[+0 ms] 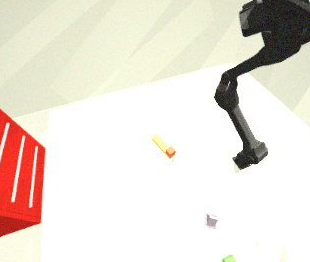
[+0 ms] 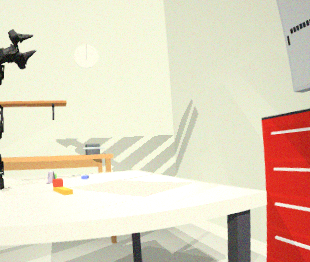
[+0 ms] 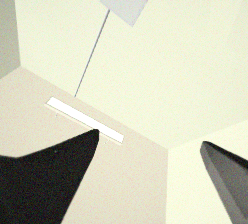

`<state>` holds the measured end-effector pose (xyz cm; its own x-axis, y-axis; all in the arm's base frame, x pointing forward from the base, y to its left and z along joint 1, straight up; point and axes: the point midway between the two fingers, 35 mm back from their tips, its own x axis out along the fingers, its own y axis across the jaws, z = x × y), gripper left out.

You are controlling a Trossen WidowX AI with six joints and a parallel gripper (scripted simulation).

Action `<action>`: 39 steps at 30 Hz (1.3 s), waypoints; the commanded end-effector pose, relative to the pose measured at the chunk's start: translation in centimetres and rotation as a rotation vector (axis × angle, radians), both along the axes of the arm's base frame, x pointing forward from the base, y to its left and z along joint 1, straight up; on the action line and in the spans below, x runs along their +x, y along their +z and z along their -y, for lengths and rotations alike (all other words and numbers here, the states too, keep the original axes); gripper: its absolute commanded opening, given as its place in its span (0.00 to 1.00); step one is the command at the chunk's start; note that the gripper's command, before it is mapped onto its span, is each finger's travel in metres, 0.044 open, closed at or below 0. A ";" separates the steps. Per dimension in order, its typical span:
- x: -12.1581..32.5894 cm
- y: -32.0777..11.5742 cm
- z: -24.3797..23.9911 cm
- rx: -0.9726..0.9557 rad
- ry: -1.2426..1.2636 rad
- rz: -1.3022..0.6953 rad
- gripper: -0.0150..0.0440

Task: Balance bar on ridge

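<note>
Fingers [image 1: 250, 23] [image 2: 26, 58] spread wide with a gap between, high above the table [image 1: 105, 177] [image 2: 180, 209], on the arm side of the small red cube [image 1: 170, 152] [image 2: 57, 182]. Close by that cube, a short, slim, straight bar [image 1: 160, 143] [image 2: 64, 191], yellow-orange, flat-sided, lying low on the table; contact with the cube unclear. Beyond the cube on the arm side, a small purple-grey piece [image 1: 211, 220] [image 2: 50, 177]. Which piece is the ridge: impossible to tell.

Under all this, a pale, glaring tabletop. Well away from the cube, past the table edge, a red cabinet [image 1: 10, 157] [image 2: 297, 182] with white handles; around it, pale cream walls with angular shadows. Long axis of the bar: slanting across the tabletop, one end near the cube, the other directed away from the purple-grey piece. In the exterior view, aimed rightward and slightly toward the viewer.
</note>
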<state>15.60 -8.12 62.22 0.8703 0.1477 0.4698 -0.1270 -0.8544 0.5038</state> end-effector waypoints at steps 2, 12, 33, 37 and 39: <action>-0.1 0.1 -0.1 -0.006 -0.005 0.004 0.84; -2.3 1.8 -3.1 -0.161 -0.129 0.103 0.79; -3.1 2.6 -10.1 -0.501 -0.383 0.182 0.79; -2.7 2.5 -11.8 -0.589 -0.427 0.194 0.79; -2.4 2.4 -12.6 -0.633 -0.448 0.198 0.79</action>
